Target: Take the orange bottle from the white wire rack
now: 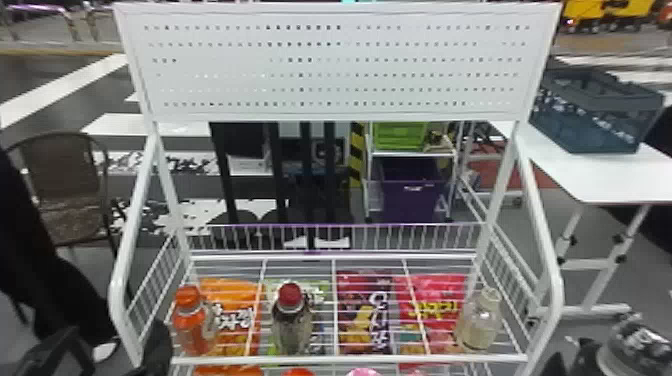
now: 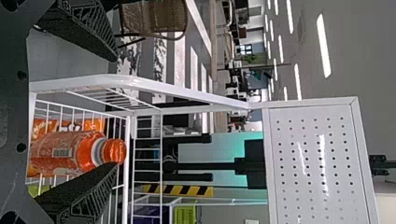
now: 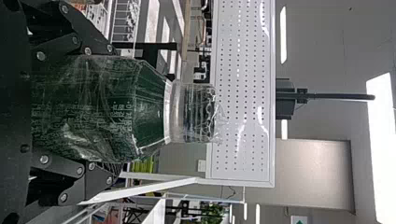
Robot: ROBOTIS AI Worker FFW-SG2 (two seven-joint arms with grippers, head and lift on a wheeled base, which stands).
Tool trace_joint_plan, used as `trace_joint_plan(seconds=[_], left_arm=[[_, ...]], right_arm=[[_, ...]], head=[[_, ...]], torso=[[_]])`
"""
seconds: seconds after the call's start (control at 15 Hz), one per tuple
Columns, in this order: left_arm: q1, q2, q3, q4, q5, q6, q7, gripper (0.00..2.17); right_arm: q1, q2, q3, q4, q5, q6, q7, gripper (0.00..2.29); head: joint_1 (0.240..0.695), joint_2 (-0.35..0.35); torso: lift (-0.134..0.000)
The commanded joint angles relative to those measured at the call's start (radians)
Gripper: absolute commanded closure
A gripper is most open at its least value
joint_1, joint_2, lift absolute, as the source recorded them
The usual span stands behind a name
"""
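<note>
Orange bottle (image 1: 192, 330): upright on the white wire rack (image 1: 350, 359), at its left end; not taken.
Left gripper (image 2: 115, 112): fingers spread, nothing between them; contact with the bottle cannot be told.
Right gripper (image 3: 110, 114): clasping a green-labelled bottle (image 3: 116, 107).
Left side frame (image 1: 117, 290): snag likely if the hand goes straight in, since it sits too far left.
Right-hand finger (image 2: 84, 193): could topple the bottle if driven forward unaligned.
Red-capped bottle (image 1: 292, 325): at risk should the orange one tip sideways.

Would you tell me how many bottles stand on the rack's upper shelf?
3: the orange bottle at the left, a red-capped bottle left of centre, a pale bottle at the right.
</note>
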Motion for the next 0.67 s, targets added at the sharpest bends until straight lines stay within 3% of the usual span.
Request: trace_joint_plan(seconds=[0.0, 0.6], left_arm=[[0.001, 0.0, -0.001, -0.005, 0.0, 0.0, 0.0, 0.09], [-0.008, 0.0, -0.012, 0.005, 0.0, 0.0, 0.002, 0.09]], right_arm=[[0.0, 0.001, 0.0, -0.001, 0.0, -0.001, 0.0, 1.13], [-0.007, 0.001, 0.003, -0.003, 0.0, 0.002, -0.001, 1.13]], head=[[0.499, 0.0], [0.499, 0.0]], torso=[[0.0], [0.0]])
